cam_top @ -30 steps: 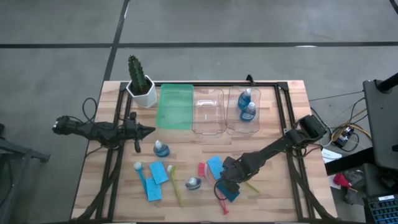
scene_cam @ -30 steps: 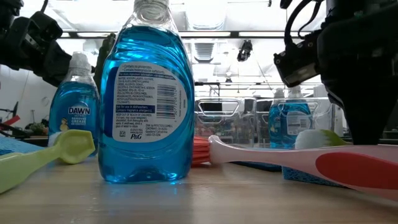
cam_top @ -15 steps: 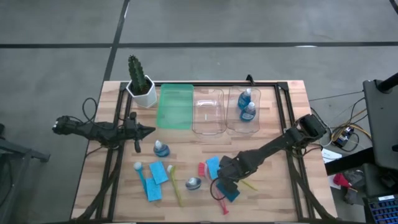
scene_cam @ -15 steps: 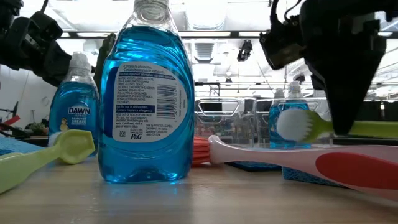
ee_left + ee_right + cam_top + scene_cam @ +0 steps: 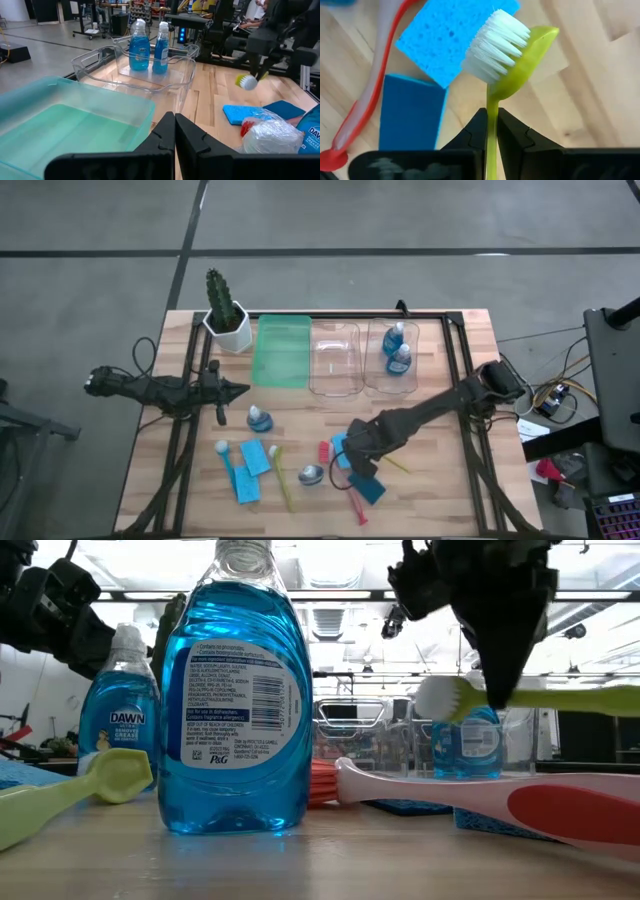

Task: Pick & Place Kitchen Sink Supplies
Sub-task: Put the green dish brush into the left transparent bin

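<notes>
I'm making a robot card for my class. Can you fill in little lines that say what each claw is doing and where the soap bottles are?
right claw: shut on the yellow-green brush, lifted off the table
brush bristles: white, facing sideways
left claw: shut, empty, waiting near the green bin
clear bin: two soap bottles standing inside
other two soap bottles: on the table, one in front of the left claw, one beside the pink brush
pink brush: lying flat beside the blue sponges
</notes>
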